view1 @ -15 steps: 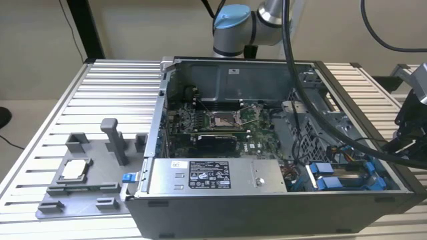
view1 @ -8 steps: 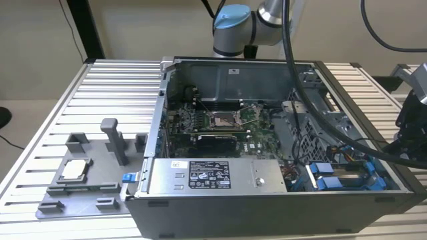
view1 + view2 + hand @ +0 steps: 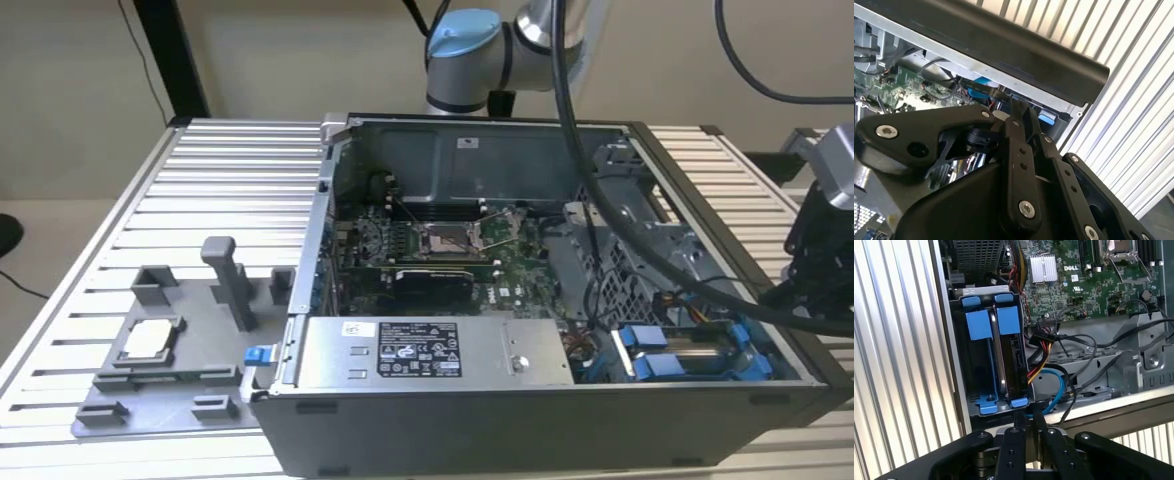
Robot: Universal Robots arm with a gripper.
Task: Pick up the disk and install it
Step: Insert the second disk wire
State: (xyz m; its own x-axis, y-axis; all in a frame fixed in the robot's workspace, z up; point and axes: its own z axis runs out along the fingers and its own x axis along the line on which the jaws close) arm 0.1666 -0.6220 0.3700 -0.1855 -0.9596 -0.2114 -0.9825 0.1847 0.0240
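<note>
My pincer (image 3: pixel 1026 427) hangs at the near wall of the open computer case (image 3: pixel 534 420), its two fingers (image 3: pixel 1016 440) drawn together with nothing between them. Just beyond the tips, the disk (image 3: pixel 1009 357) sits edge-up in its blue carrier inside the drive cage (image 3: pixel 961 370), beside a second blue carrier. I judge the installing step essentially done; what remains calls for checking the seating. Farther in lie cables and the motherboard (image 3: pixel 1094 275).
</note>
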